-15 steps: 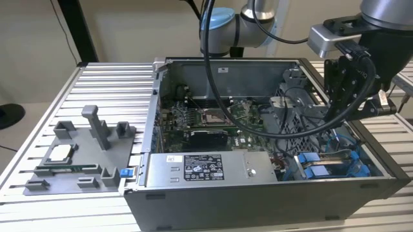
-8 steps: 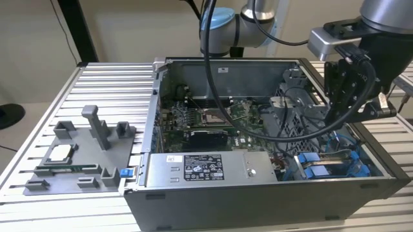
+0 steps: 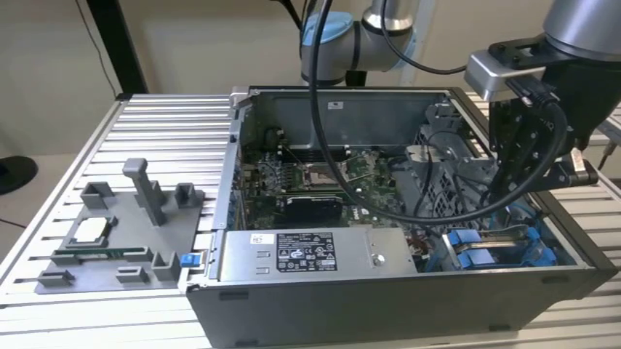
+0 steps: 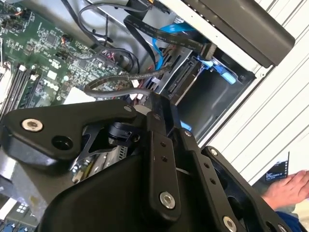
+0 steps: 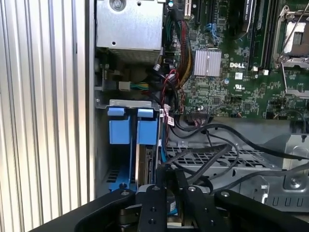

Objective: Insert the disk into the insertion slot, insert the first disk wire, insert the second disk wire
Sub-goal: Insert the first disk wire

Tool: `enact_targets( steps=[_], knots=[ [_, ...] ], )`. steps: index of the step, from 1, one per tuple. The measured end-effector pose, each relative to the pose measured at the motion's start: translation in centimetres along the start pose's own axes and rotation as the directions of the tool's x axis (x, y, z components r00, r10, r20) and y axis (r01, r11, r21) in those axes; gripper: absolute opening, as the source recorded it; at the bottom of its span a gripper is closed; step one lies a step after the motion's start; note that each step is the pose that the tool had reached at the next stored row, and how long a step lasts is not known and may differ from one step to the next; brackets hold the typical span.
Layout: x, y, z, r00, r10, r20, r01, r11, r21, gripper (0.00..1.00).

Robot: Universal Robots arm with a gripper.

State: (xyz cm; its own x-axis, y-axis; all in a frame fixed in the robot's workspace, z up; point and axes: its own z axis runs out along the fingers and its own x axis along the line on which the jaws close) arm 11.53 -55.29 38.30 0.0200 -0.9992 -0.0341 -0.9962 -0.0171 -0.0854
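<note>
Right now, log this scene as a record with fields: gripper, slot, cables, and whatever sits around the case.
gripper: low inside the open case, close by the insertion slot
insertion slot: grey metal bay, two blue tabs showing
cables: black, one looping up to the gripper, others lying inside the case
power-supply box: grey, labelled, along the case's near wall
fixture tray: grey, on the table, exterior view's left of the case
table: ribbed metal
hand: a person's, outside the case

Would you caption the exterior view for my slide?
Arm over the open case, near the blue-railed slot; grey tray beside the case.
</note>
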Motion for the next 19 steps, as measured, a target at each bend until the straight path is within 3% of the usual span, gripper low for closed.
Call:
enact_targets(
  steps=[10,19],
  knots=[
    [0.06,0.00,0.10,1.0000,0.000,0.0004,0.000,1.0000,0.0001,0.00],
    [0.81,-0.17,0.87,1.0000,0.000,0.0043,0.000,1.0000,0.0001,0.00]
  ],
)
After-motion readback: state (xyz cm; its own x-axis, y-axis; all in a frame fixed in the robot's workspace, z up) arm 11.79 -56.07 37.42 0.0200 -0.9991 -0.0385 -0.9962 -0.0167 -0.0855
